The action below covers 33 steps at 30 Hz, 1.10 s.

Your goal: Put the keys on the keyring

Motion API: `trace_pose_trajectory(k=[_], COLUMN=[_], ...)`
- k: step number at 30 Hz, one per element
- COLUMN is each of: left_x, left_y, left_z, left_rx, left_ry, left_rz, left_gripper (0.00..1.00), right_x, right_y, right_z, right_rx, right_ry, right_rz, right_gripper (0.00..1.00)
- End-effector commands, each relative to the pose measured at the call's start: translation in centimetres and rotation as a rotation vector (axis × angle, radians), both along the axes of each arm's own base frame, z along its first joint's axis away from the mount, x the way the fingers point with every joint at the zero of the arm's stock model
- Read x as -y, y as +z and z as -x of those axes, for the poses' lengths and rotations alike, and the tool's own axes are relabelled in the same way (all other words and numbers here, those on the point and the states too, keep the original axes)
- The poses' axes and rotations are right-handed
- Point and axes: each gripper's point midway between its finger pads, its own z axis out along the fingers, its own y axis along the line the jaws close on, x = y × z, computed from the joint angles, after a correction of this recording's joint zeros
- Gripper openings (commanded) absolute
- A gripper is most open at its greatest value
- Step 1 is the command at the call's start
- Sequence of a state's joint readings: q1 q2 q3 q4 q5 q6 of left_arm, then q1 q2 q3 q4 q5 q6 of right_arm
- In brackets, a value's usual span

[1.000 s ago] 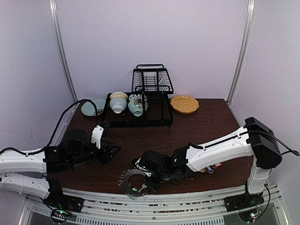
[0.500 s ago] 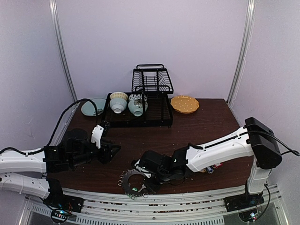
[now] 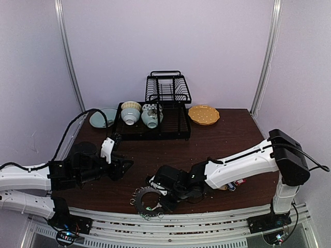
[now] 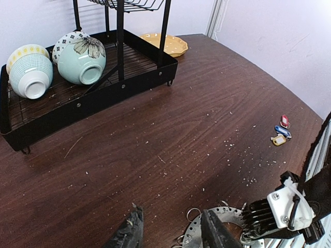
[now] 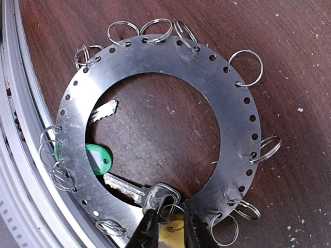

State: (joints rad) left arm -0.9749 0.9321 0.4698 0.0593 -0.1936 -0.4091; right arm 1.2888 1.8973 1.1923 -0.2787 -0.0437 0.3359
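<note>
The keyring [image 5: 235, 134] is a flat grey disc with small split rings round its edge. It lies near the table's front edge [image 3: 146, 199] and shows in the left wrist view [image 4: 223, 216]. My right gripper [image 5: 170, 223] hangs over its near rim [image 3: 164, 198]. It is part open around a silver key [image 5: 161, 195] at that key's small ring and yellow tag [image 5: 170, 236]. A green-tagged key [image 5: 98, 158] lies partly under the disc. Red [image 4: 284, 121], blue [image 4: 282, 130] and yellow [image 4: 278, 139] tagged keys lie to the right. My left gripper [image 4: 170, 235] is open and empty, left of the disc [image 3: 121, 166].
A black dish rack [image 3: 176, 121] with four bowls [image 3: 131, 112] stands at the back. An orange scalloped plate [image 3: 203, 114] lies to its right and a pale green dish [image 3: 99, 118] to its left. Crumbs are scattered over the dark wooden table [image 4: 196, 103].
The right gripper has shifted very slightly over the keyring with the key between its part-open fingers. The left arm has not moved.
</note>
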Motion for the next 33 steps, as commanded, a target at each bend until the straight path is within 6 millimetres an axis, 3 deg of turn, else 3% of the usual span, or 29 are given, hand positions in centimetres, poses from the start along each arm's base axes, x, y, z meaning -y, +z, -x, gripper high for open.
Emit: trace_pose_trajectory(k=[1, 9, 22, 29, 33], left_x=[0.7, 0.8, 0.7, 0.8, 0.8], left_y=[2.6, 2.6, 2.3, 2.3, 2.4], left_z=[-0.4, -0.3, -0.4, -0.3, -0.3], left_rx=[0.053, 0.053, 0.05, 0.047, 0.049], left_ry=[-0.014, -0.018, -0.015, -0.017, -0.018], left_rz=[0.056, 0.058, 0.049, 0.048, 0.05], left_gripper=[0.41, 0.41, 0.41, 0.41, 0.41], right_x=[0.3, -0.8, 0.2, 0.5, 0.5], right_y=[-0.6, 3.7, -0.5, -1.2, -1.0], right_z=[0.1, -1.7, -0.3, 0.4, 0.6], right_rx=[-0.02, -0.124, -0.144, -0.155, -0.158], right_ry=[0.01, -0.048, -0.023, 0.002, 0.008], right_rz=[0.012, -0.235, -0.1, -0.064, -0.068], right_gripper=[0.21, 0.21, 0.22, 0.19, 0.12])
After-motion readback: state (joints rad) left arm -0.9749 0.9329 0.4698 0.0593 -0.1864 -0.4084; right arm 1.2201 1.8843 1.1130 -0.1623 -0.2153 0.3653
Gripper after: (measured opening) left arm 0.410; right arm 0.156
